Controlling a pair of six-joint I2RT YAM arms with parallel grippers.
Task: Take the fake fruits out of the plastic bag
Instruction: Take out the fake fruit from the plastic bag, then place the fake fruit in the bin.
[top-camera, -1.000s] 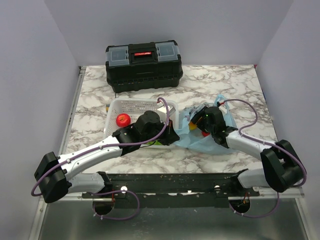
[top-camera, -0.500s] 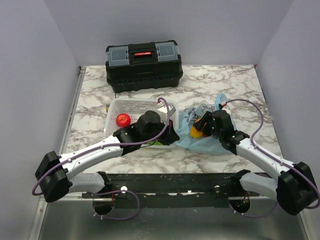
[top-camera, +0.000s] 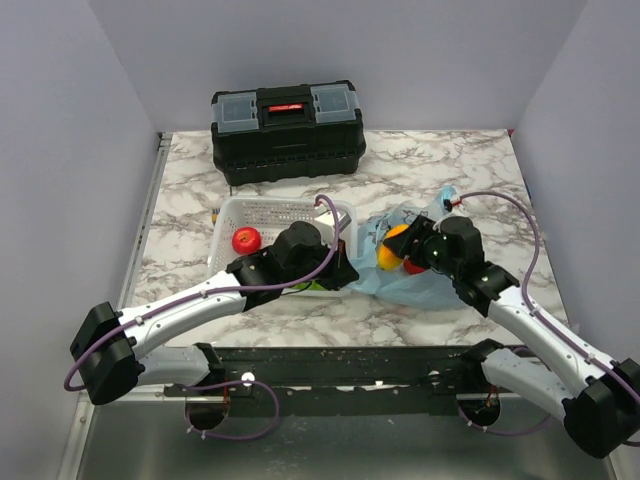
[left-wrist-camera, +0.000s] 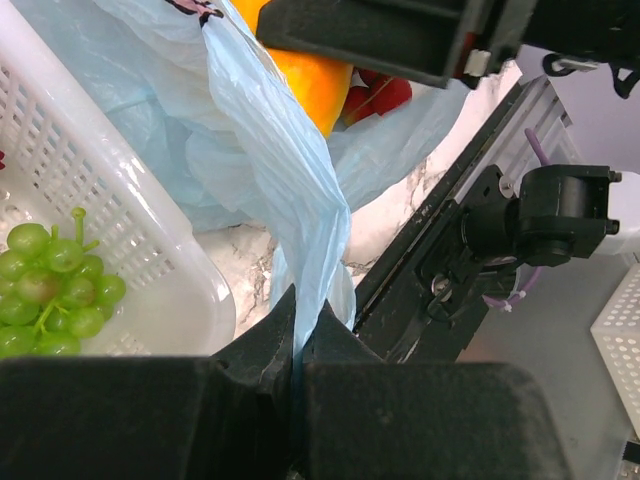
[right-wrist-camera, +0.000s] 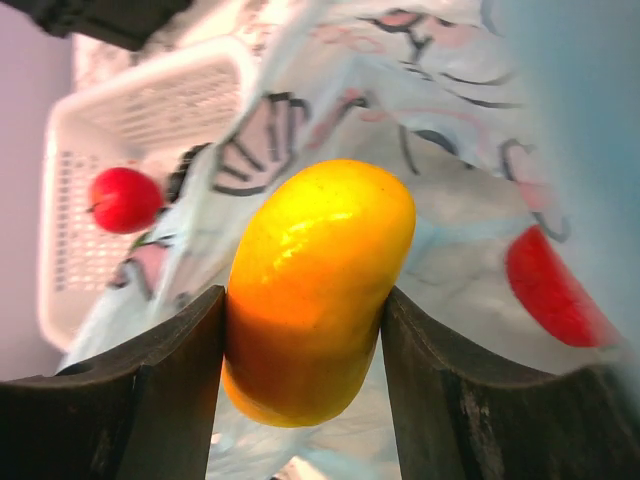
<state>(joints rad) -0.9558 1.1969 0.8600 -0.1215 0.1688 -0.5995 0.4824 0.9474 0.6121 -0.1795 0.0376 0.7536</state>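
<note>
The light-blue plastic bag (top-camera: 400, 287) lies on the marble table, right of the white basket. My left gripper (top-camera: 346, 272) is shut on the bag's near edge, and the film (left-wrist-camera: 270, 170) runs up from between its jaws (left-wrist-camera: 298, 325). My right gripper (top-camera: 402, 250) is shut on the orange-yellow fruit (top-camera: 392, 246) and holds it just above the bag's mouth. The fruit (right-wrist-camera: 315, 250) fills the gap between the right fingers (right-wrist-camera: 303, 335). A red fruit (right-wrist-camera: 552, 285) lies inside the bag. A red apple (top-camera: 246, 239) sits in the basket.
The white mesh basket (top-camera: 280, 210) also holds a pale green grape cluster (left-wrist-camera: 55, 290). A black toolbox (top-camera: 287, 133) stands at the back of the table. The left arm reaches across in front of the basket.
My right gripper has risen and drawn back to the right with the orange-yellow fruit in it, lifting the fruit out of the bag. The left arm has not moved.
</note>
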